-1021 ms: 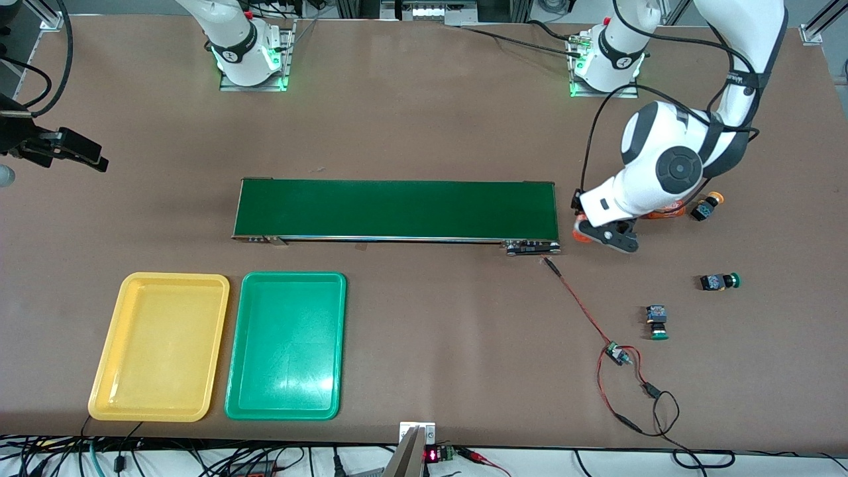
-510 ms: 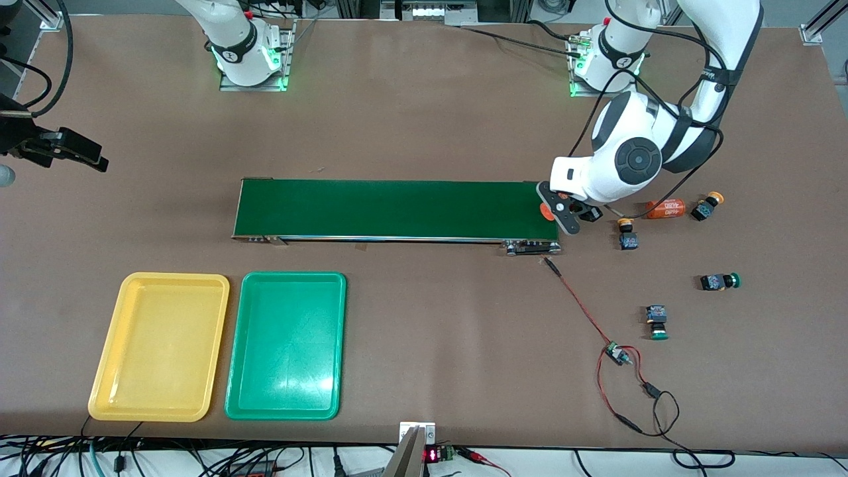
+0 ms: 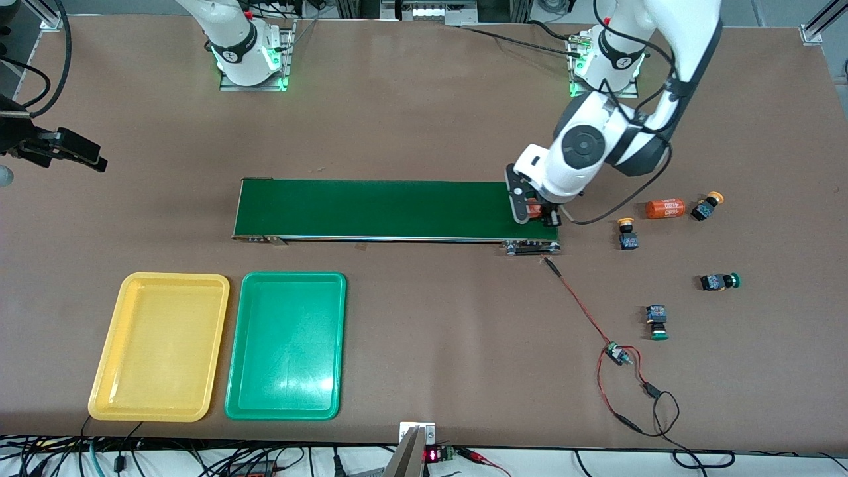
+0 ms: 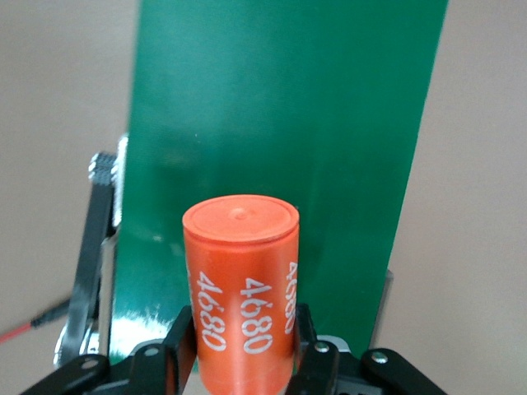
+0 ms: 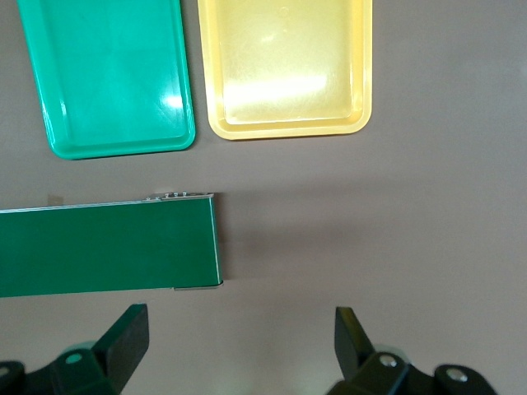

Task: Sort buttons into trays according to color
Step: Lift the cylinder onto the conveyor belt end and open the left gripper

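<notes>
A brown tabletop (image 3: 424, 119) seen from above, described from the front-camera edge toward the robot bases.

Near the front edge, toward the right arm's end, two empty trays lie side by side: a yellow tray (image 3: 106, 371), closest to that end of the tabletop, and a green tray (image 3: 233, 371) just beside it. Toward the left arm's end, a red and black wire (image 3: 599, 331) with a small circuit board trails across the tabletop.

Farther in lie two green buttons, one (image 3: 657, 322) beside the wire and one (image 3: 719, 281) closer to the left arm's end. Farther again are two yellow-orange buttons (image 3: 627, 234) (image 3: 706, 207), with an orange cylinder (image 3: 665, 209) printed in white lying on its side between them.

A long dark-green conveyor belt (image 3: 391, 209) runs across the middle of the tabletop. The left gripper (image 3: 535, 213) hangs over the belt's end nearest the left arm, its fingers (image 4: 183, 329) clamped on a second orange cylinder (image 4: 240, 292) marked 4680.

The right gripper (image 5: 240, 341) waits in the air past the belt's other end, near the tabletop's edge at the right arm's end, jaws spread wide and holding nothing.
</notes>
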{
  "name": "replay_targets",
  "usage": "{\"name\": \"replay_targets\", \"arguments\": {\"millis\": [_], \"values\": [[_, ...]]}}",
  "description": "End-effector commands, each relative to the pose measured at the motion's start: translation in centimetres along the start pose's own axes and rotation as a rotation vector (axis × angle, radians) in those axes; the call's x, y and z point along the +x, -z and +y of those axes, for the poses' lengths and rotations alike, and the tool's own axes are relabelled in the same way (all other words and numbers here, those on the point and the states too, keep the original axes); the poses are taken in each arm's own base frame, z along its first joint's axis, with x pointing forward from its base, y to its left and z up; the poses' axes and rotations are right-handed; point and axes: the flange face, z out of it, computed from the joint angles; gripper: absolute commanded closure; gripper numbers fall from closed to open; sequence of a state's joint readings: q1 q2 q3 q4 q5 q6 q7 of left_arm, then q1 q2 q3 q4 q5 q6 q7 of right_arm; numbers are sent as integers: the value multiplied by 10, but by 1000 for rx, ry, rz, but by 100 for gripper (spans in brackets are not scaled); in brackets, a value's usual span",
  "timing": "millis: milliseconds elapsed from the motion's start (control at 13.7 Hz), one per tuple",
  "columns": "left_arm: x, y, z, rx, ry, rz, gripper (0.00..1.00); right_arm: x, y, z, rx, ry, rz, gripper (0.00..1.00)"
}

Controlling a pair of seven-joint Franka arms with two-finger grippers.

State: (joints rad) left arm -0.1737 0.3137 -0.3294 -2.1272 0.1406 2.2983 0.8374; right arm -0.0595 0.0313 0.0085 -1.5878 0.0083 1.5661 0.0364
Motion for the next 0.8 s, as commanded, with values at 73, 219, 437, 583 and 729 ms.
{"name": "replay_targets", "arguments": {"millis": [73,219,437,583,729], "values": [[4,2,2,36,-78,-26,100,1,4,3,18,-11,10,0],[5,-5,2,23,-78,-30,93,1,3,3,18,-11,8,0],[5,-2,0,26,-78,-29,0,1,4,3,18,-11,8,0],[8,23,-3,51,-76,-26,0,1,4,4,18,-12,8,0],[10,72,-13,44,-60,-67,0,1,3,4,18,-12,7,0]]}}
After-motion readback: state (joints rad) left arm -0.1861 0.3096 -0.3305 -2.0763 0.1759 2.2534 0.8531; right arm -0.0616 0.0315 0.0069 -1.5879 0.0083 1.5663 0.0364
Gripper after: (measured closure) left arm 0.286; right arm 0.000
